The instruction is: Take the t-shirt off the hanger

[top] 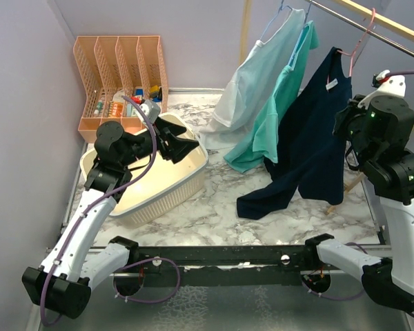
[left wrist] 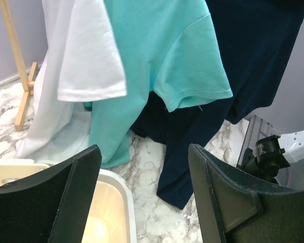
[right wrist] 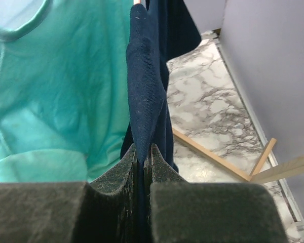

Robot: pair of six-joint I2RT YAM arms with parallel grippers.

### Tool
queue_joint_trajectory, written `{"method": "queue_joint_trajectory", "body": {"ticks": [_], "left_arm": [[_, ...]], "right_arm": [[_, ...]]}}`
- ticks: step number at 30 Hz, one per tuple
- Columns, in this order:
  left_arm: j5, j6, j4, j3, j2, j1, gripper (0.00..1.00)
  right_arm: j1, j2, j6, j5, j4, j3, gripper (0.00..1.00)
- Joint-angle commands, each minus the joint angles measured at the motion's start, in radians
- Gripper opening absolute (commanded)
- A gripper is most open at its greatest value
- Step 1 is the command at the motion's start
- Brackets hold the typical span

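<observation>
A navy t-shirt (top: 310,145) hangs on a pink hanger (top: 359,43) from the rail at the right, its hem trailing on the marble table. My right gripper (top: 346,127) is shut on a fold of the navy t-shirt's right side (right wrist: 144,101), pinching the cloth between both pads. My left gripper (top: 183,141) is open and empty, held over the cream basin (top: 186,181), facing the shirts; its fingers (left wrist: 83,182) frame the navy hem (left wrist: 187,167).
A teal t-shirt (top: 283,96) and a white t-shirt (top: 252,76) hang left of the navy one on a blue hanger. A peach file rack (top: 121,69) stands at the back left. The wooden stand's foot (right wrist: 218,159) lies on the table at the right. Walls close in on both sides.
</observation>
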Motion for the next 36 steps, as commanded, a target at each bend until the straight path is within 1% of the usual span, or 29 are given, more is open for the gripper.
{"method": "queue_joint_trajectory", "body": {"ticks": [1,4,7,10,13,17,20,23,26,29,32,36], "left_arm": [[-0.02,-0.004,0.029,-0.015,0.001,0.001,0.72],[-0.025,-0.007,0.033,-0.024,0.009,-0.001,0.72],[-0.028,-0.01,0.047,-0.035,0.015,-0.001,0.72],[-0.027,-0.017,0.065,-0.044,0.022,-0.001,0.72],[-0.021,-0.012,0.063,-0.026,0.029,-0.001,0.72],[-0.012,0.003,0.052,0.009,0.032,-0.001,0.72],[-0.009,-0.01,0.076,0.011,0.035,-0.001,0.72],[0.014,-0.03,0.103,0.013,0.049,-0.003,0.72],[0.035,-0.053,0.124,0.023,0.063,-0.005,0.72],[0.071,-0.07,0.155,0.047,0.071,-0.005,0.74],[0.113,-0.079,0.17,0.093,0.081,-0.007,0.75],[0.184,-0.106,0.203,0.175,0.102,-0.008,0.77]], "right_arm": [[0.002,-0.025,-0.028,0.178,0.195,-0.005,0.01],[0.003,-0.012,-0.095,0.201,0.249,0.052,0.01],[0.003,0.027,-0.137,0.208,0.245,0.153,0.01],[0.003,0.053,-0.12,0.168,0.208,0.216,0.01],[0.002,0.07,-0.078,0.092,0.109,0.249,0.01],[0.003,0.061,-0.033,-0.065,-0.047,0.236,0.01],[0.002,0.009,-0.03,-0.147,-0.087,0.171,0.01],[0.003,-0.024,-0.031,-0.217,-0.135,0.151,0.01],[0.003,-0.044,-0.036,-0.364,-0.173,0.148,0.01],[0.002,-0.074,-0.049,-0.589,-0.171,0.114,0.01],[0.003,-0.115,-0.065,-0.857,-0.115,0.034,0.01],[0.003,-0.166,-0.084,-1.119,0.002,-0.085,0.01]]}}
